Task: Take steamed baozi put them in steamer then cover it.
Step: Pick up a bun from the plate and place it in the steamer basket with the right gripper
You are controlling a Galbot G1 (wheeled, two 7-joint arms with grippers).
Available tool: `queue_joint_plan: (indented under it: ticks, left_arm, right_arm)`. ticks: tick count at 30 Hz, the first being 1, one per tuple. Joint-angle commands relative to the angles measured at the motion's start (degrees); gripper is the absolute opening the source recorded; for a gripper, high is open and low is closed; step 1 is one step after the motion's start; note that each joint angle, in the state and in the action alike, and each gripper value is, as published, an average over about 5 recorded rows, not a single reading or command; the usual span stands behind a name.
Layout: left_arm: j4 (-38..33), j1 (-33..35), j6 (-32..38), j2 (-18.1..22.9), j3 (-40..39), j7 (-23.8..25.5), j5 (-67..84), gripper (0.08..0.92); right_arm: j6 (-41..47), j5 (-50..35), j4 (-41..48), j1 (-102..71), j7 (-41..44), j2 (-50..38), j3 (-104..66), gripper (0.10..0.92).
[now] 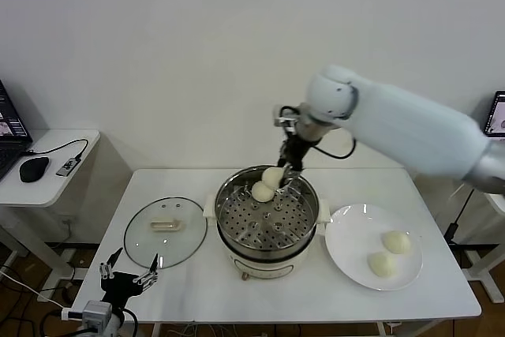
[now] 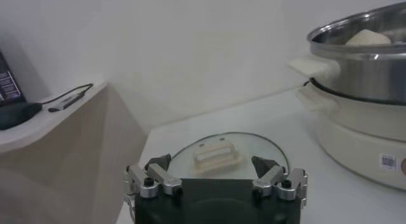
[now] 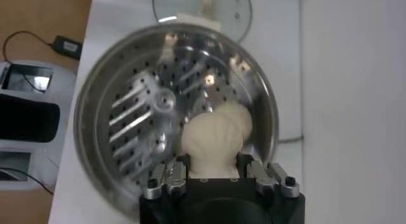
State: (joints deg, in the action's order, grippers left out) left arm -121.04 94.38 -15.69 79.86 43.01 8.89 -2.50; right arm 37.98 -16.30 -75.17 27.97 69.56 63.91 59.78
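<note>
Baozi [image 3: 214, 140] upright in right tool [image 3: 216, 176] over steamer [image 3: 101, 98]

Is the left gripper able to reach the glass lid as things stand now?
Probably yes. The left gripper hangs open at the table's near left edge, the glass lid lies flat just ahead of it beside the steamer, and nothing stands between them.

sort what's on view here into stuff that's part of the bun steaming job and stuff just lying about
Part of the job:
- steamer
- bun held in the right tool, over the steamer tray
- bun already in the steamer
- two buns on the white plate
- glass lid, flat on the table
- left tool, open, parked near the lid

Lying about:
- mouse
- laptop
- cabled adapter
</note>
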Motion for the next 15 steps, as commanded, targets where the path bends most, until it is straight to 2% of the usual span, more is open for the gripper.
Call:
queue_joint_plan:
  ticks: [1,15]
  left_arm:
    - [0.6,-0.5,0.0,-0.2,0.3,0.0,0.6,0.823]
    - [2.1,-1.2,0.1,-0.5,0.4,-0.1,1.3,0.823]
  right_arm:
    - [0.8,0.5,6.4,-3.9,-1.3,10.5,2.0,0.475]
    - [0.4,4.3,11.3,-10.0,-3.1,13.7,0.4,0.475]
